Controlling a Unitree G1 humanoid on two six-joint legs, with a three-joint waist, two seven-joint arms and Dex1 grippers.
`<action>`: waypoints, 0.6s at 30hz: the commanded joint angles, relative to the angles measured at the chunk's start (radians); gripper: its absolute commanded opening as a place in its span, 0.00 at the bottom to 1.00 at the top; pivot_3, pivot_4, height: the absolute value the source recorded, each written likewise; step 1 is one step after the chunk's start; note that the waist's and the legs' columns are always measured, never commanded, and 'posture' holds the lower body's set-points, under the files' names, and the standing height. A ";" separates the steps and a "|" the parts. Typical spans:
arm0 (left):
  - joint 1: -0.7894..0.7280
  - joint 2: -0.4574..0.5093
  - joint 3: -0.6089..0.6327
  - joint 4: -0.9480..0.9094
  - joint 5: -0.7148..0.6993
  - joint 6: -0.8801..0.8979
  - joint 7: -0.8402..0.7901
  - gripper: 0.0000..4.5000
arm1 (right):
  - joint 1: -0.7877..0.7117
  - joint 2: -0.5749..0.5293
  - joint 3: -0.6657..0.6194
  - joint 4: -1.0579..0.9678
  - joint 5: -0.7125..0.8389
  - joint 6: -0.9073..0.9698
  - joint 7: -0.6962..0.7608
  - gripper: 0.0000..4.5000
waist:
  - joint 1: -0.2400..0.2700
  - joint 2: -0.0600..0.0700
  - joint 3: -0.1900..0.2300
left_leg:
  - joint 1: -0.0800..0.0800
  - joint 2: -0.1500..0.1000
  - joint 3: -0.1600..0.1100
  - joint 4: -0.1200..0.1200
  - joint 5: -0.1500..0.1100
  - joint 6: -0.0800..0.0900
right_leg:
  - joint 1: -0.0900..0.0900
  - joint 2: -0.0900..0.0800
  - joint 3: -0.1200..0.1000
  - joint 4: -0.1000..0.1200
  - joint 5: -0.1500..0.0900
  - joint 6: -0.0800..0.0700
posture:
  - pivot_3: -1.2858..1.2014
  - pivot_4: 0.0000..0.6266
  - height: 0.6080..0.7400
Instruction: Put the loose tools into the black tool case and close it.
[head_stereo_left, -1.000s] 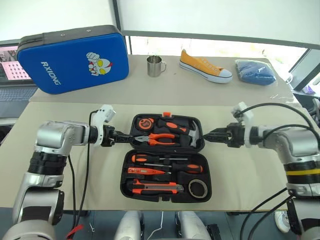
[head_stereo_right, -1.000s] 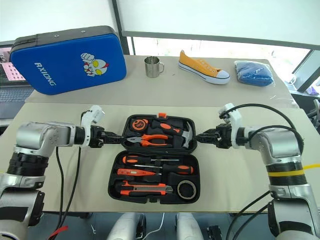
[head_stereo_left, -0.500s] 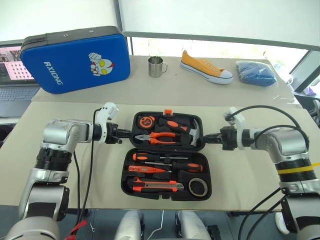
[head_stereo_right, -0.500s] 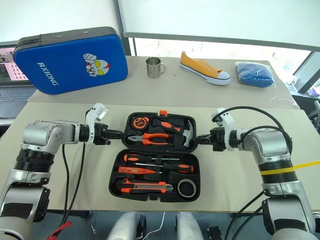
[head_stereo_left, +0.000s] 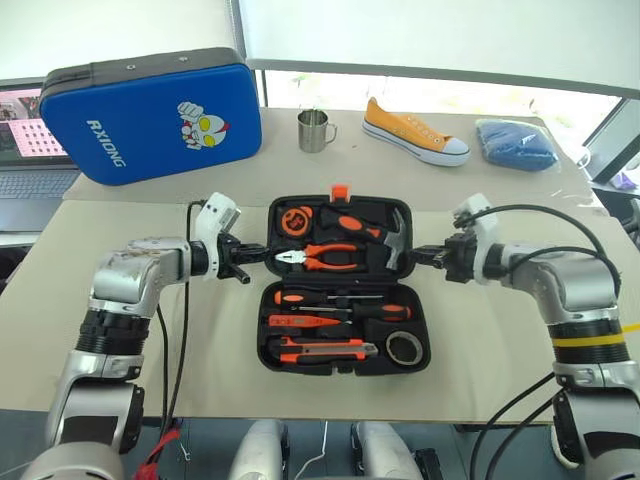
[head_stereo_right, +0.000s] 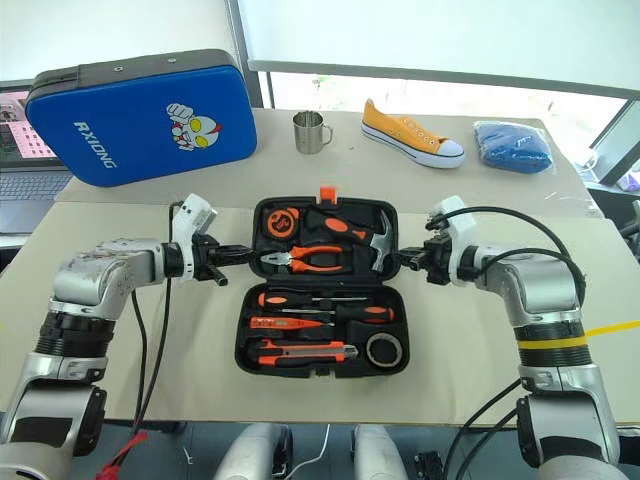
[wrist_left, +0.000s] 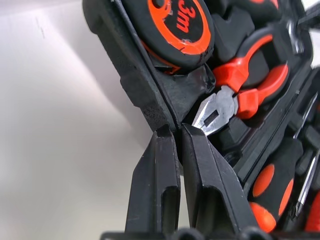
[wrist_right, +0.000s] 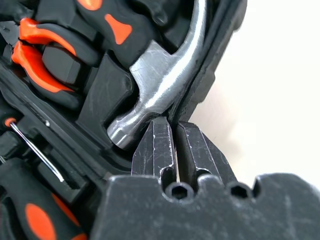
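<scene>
The black tool case (head_stereo_left: 263, 342) lies open on the tan table. Its near half holds two long screwdrivers (head_stereo_left: 340, 297), a slim orange screwdriver (head_stereo_left: 305, 322), a utility knife (head_stereo_left: 325, 350) and a dark tape roll (head_stereo_left: 403, 347). The far half, with pliers (head_stereo_left: 325, 257), hammer (head_stereo_left: 395, 240) and tape measure (head_stereo_left: 293, 219), is tilted up off the table, its orange latch (head_stereo_left: 340, 191) on top. My left gripper (head_stereo_left: 262, 256) is shut on that half's left rim (wrist_left: 140, 85). My right gripper (head_stereo_left: 418, 258) is shut on the right rim (wrist_right: 210, 65), beside the hammer head (wrist_right: 160, 85).
A big blue case (head_stereo_left: 150, 115) with a cartoon figure stands at the back left, beside a laptop (head_stereo_left: 25, 150). A metal mug (head_stereo_left: 314, 130), a yellow shoe (head_stereo_left: 415, 132) and a blue cloth (head_stereo_left: 512, 143) sit along the far table.
Both grippers closed on the side rims of the case's far half and rose slightly. That half has tipped up from lying flat.
</scene>
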 joint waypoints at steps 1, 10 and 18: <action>0.030 -0.032 -0.004 -0.125 -0.003 -0.151 -0.023 0.00 | 0.034 -0.007 -0.029 -0.154 -0.014 -0.169 0.009 0.00 | 0.002 0.000 0.000 | 0.000 0.000 0.000 0.000 0.000 0.000 | 0.000 0.000 0.000 0.000 0.000 0.000 | 0.52 0.24 0.99; 0.238 -0.087 0.015 -0.221 0.159 -0.532 0.104 0.00 | 0.342 0.048 -0.057 -0.311 -0.141 -0.467 -0.102 0.00 | 0.007 0.000 0.000 | 0.000 0.002 0.000 -0.001 -0.001 0.001 | 0.001 0.000 0.000 -0.001 0.000 0.001 | 0.52 0.24 0.99; 0.383 -0.126 0.043 -0.218 0.326 -0.812 0.292 0.00 | 0.534 0.076 -0.036 -0.317 -0.333 -0.891 -0.201 0.00 | 0.005 0.000 -0.001 | 0.005 0.002 0.001 -0.001 -0.001 0.000 | 0.005 0.000 0.001 -0.003 0.000 0.000 | 0.52 0.24 0.99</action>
